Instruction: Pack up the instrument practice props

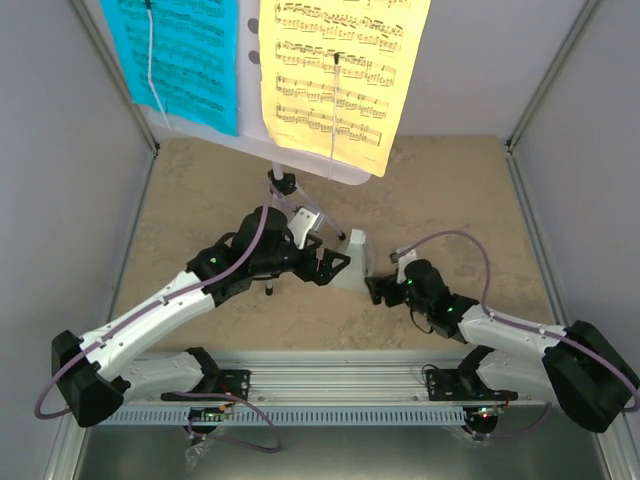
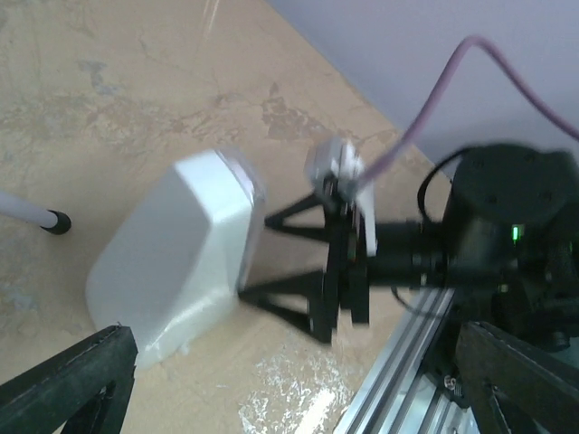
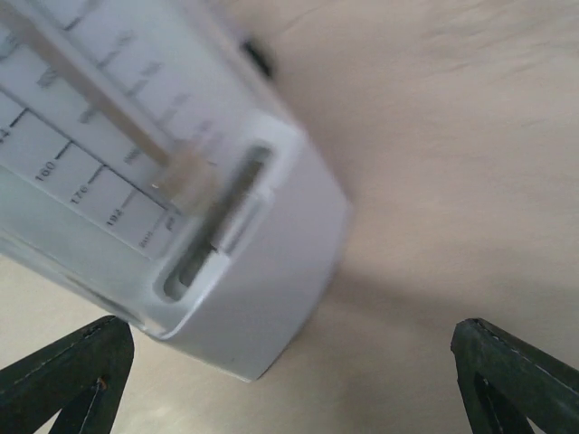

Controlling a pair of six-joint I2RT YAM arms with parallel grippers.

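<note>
Metronome [image 2: 172,253] sits on the surface [image 1: 450,200] between both tools, narrow end pointing far-side in top view (upright vs tipped unclear); both spread wide and empty, left tool [image 1: 338,267] on its left, right tool [image 1: 376,290] closer, almost touching its face.

The left arm [image 1: 150,310] and the right arm [image 1: 510,328] both wore smooth white shells over their long links, with chunky matte-black housings at the joints and shoulders. A thin mauve cable [image 1: 255,235] looped loosely along each one towards the wrist. The fingers [image 2: 72,384] were black and triangular, and a small green light [image 2: 516,233] glowed on the right arm's black wrist housing.
</note>
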